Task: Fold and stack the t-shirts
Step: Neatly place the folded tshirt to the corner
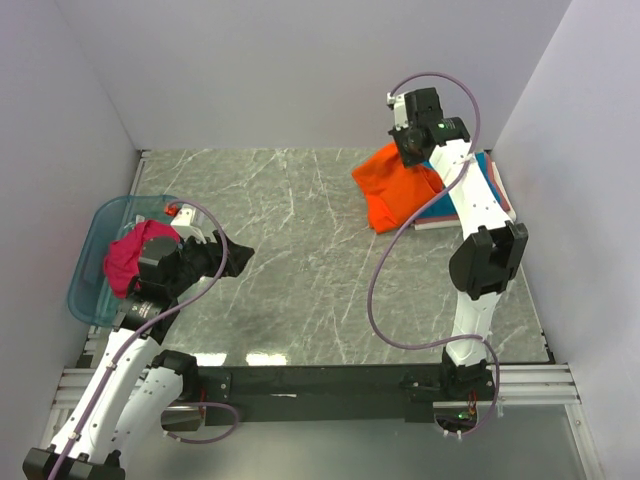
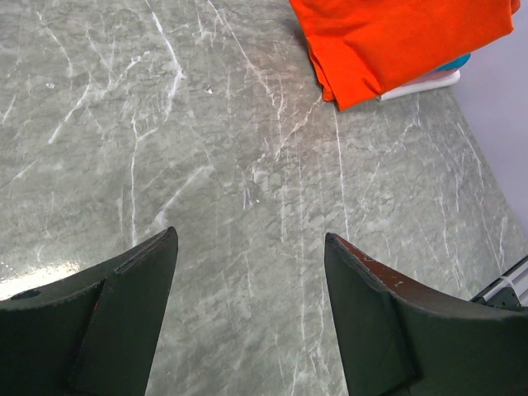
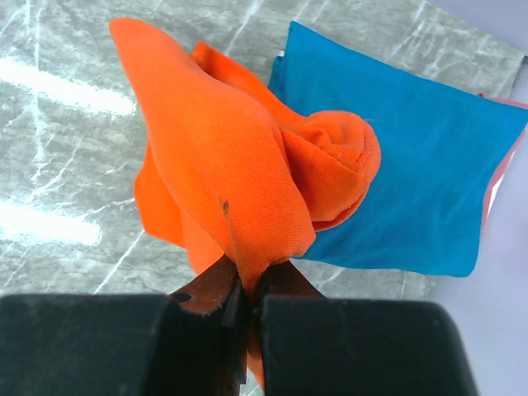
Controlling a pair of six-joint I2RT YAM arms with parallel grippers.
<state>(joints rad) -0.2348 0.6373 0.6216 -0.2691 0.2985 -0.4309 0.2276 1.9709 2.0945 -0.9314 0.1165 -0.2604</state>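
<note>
Top view: right gripper (image 1: 418, 142) is at the far right, closed on a pinch of the orange tee (image 1: 395, 195). The tee hangs bunched, part over the teal tee (image 1: 492, 178) and part over the table (image 1: 300, 250). Left gripper (image 1: 237, 256) sits over bare table next to the tub (image 1: 90, 265), which holds a crumpled magenta tee (image 1: 128, 258).

Risk, IMO: the grip has only a small fold, so soft cloth could slip out w/ any tug. If let go as is, the tee lands lumpy and half off the teal one, not stacked square.

Left wrist view: jaws wide apart, nothing btwn them. Below is smooth grey marble-look tabletop, glossy w/ white veins. The orange tee is well ahead, its near edge a neat layered fold.

Right wrist view: jaws tight on a thin ridge of orange knit. The cloth is matte, fine weave, w/ one end rolled into a ball. The teal tee lies flat and rectangular underneath, a pink tee (image 3: 505, 157) edge showing beyond it. Dragging orange across could rumple the teal one.
</note>
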